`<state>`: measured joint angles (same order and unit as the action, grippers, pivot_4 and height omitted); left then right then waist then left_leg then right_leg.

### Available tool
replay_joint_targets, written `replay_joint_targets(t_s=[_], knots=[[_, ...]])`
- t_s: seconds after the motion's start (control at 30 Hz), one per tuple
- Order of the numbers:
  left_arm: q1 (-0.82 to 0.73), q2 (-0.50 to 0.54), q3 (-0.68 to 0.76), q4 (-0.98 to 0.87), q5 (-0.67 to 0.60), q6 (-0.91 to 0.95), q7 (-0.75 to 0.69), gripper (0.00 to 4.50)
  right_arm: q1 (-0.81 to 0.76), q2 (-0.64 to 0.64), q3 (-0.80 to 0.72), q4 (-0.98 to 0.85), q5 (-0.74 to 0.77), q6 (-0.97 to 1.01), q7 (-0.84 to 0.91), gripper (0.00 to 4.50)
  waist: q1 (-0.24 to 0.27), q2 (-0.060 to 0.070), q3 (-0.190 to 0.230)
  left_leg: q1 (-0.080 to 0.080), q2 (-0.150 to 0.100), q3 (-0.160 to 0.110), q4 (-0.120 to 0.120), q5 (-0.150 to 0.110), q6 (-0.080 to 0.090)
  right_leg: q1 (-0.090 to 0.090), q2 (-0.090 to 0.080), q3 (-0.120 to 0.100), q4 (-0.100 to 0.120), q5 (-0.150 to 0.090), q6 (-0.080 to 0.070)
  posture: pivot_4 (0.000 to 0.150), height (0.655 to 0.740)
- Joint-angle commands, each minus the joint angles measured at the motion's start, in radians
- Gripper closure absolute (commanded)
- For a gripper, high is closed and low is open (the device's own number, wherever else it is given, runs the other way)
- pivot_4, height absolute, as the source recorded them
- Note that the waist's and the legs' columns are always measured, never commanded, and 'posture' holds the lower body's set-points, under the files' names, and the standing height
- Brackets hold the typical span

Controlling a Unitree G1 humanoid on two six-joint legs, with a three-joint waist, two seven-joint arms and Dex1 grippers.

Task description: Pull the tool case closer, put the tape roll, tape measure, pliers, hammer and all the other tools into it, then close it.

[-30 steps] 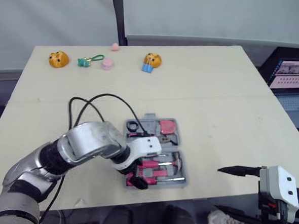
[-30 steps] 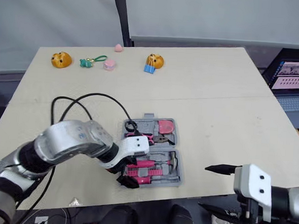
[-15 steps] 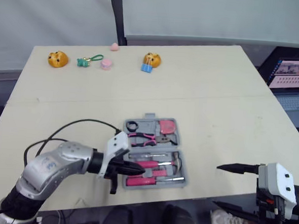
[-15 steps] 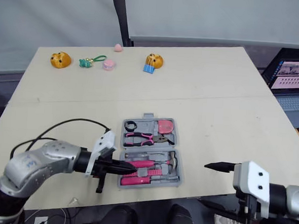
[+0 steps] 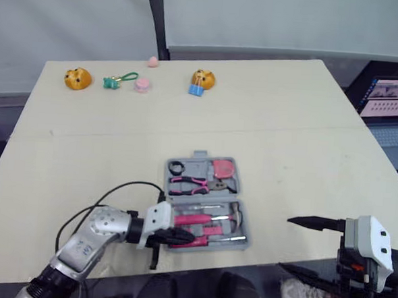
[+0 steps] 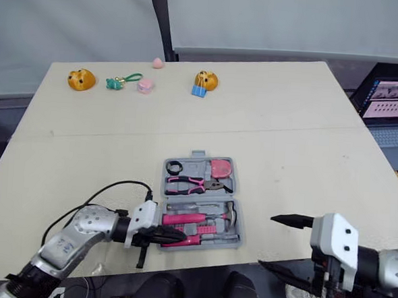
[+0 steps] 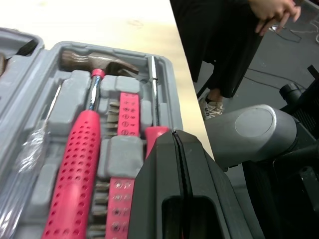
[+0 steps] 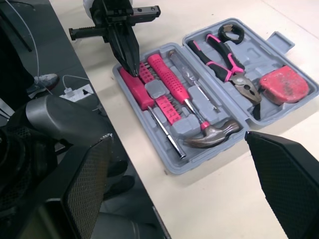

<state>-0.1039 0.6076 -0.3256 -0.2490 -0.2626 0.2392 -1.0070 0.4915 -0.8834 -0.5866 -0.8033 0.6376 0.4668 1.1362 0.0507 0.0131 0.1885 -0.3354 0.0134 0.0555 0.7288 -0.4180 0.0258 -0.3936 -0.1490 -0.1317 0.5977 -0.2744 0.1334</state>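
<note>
The grey tool case (image 5: 245,212) lies open near the table's front edge. Its far half holds a black tape roll (image 5: 177,167), pink-handled pliers (image 5: 190,182) and a red tape measure (image 5: 223,169). In the near half lie a pink-handled hammer (image 7: 75,164), a pink bit holder (image 7: 127,129) and screwdrivers (image 8: 172,139). My left gripper (image 5: 183,237) is shut with nothing between its fingers, its tips low over the case's near left corner, above a pink screwdriver handle (image 7: 154,133). My right gripper (image 5: 301,246) stands open off the table's front right edge, apart from the case.
Along the far edge sit an orange toy (image 5: 77,79), a green keychain (image 5: 118,81), a pink piece (image 5: 143,85) and an orange toy on a blue clip (image 5: 202,81). A laptop (image 5: 391,100) stands at the right. A person's hands (image 7: 271,10) show beyond the front edge.
My left arm has swung down and left, from over the case to its near left corner, and its fingers have shut. The right arm has not moved.
</note>
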Motion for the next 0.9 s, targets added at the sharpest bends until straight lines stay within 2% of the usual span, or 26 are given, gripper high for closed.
replay_joint_targets(t_s=[0.03,0.27,0.9], knots=[[-0.008,-0.017,-0.020,0.004,0.027,-0.020,0.002,4.47,0.014,0.012,-0.025,-0.037,0.023,-0.009,-0.008,0.00,-0.001,0.000,0.000,0.000,0.000,0.000,0.000,0.000,0.000,0.000,0.000,0.000,0.000,0.000,0.000,0.150,0.7155],[-0.027,-0.061,-0.036,0.055,0.068,-0.031,0.021,4.47,0.036,0.014,-0.040,-0.050,0.028,-0.006,-0.017,0.00,-0.001,0.000,0.000,0.001,0.000,0.000,0.000,0.000,0.000,0.000,0.000,0.000,0.000,0.000,0.000,0.150,0.7155],[0.012,-0.059,-0.083,0.102,0.175,-0.021,0.063,4.47,0.030,-0.007,-0.052,-0.047,0.034,0.009,-0.023,0.00,0.000,0.002,-0.001,0.001,0.001,0.000,0.000,0.000,0.000,0.000,0.000,0.000,-0.001,0.000,0.000,0.150,0.7155]])
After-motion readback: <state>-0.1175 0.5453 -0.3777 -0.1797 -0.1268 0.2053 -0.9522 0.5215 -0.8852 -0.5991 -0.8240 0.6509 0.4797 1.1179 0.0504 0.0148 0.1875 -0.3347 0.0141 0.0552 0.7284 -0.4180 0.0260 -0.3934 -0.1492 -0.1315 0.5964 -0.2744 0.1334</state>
